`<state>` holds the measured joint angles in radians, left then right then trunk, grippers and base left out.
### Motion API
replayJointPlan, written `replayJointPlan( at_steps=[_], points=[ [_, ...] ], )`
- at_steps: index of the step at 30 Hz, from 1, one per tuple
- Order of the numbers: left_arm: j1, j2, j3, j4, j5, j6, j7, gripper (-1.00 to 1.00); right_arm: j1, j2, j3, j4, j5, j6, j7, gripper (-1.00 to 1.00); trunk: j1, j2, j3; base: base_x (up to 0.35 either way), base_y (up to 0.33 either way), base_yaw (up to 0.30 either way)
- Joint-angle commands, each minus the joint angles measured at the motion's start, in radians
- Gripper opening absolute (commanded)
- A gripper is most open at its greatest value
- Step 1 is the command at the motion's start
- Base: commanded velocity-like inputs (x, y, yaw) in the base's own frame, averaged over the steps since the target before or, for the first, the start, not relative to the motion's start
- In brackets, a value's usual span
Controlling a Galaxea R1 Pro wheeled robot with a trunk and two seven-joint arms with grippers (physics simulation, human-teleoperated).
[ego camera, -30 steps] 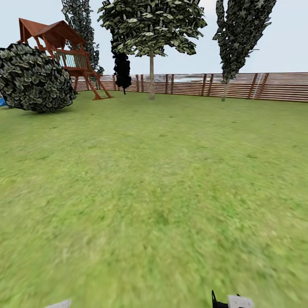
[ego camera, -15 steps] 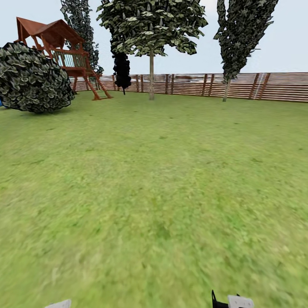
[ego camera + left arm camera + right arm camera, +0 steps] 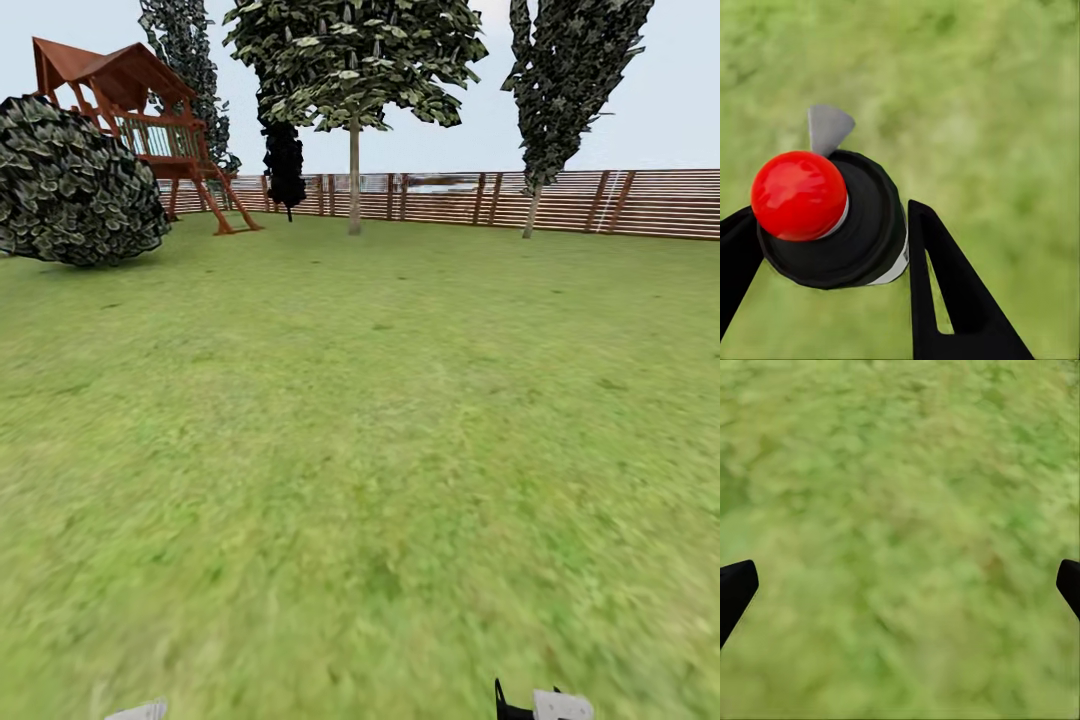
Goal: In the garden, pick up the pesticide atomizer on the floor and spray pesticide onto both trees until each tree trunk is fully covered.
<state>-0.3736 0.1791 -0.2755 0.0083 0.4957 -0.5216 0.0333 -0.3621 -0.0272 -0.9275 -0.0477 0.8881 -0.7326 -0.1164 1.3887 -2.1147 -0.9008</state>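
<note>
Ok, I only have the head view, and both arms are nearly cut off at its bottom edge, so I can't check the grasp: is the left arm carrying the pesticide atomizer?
Observer: Yes. In the left wrist view, the left gripper has the pesticide atomizer between its fingers, which press on both sides of it.
Operator: Which way is the bottle turned?
Observer: Its red top faces the wrist camera, with the black body behind it.
Operator: And the right arm, is it free?
Observer: In the right wrist view, the right gripper has its fingers spread wide with nothing between them, over blurred grass.
</note>
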Motion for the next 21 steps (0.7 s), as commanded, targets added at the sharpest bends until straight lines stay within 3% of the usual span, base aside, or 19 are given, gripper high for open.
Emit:
replayJointPlan(
  at_steps=[1,21],
  points=[
    [-0.001,-0.001,-0.008,0.001,0.004,-0.003,0.003,-1.0,-0.001,0.0,-0.002,0.002,0.011,-0.002,-0.009,1.0,0.0,0.0,-0.001,0.338,0.0,0.0],
    [-0.001,-0.008,-0.008,0.001,0.006,-0.003,0.003,-1.0,-0.001,0.001,-0.002,0.002,0.01,-0.002,-0.01,1.0,0.0,0.0,-0.001,0.338,0.0,0.0]
  ],
)
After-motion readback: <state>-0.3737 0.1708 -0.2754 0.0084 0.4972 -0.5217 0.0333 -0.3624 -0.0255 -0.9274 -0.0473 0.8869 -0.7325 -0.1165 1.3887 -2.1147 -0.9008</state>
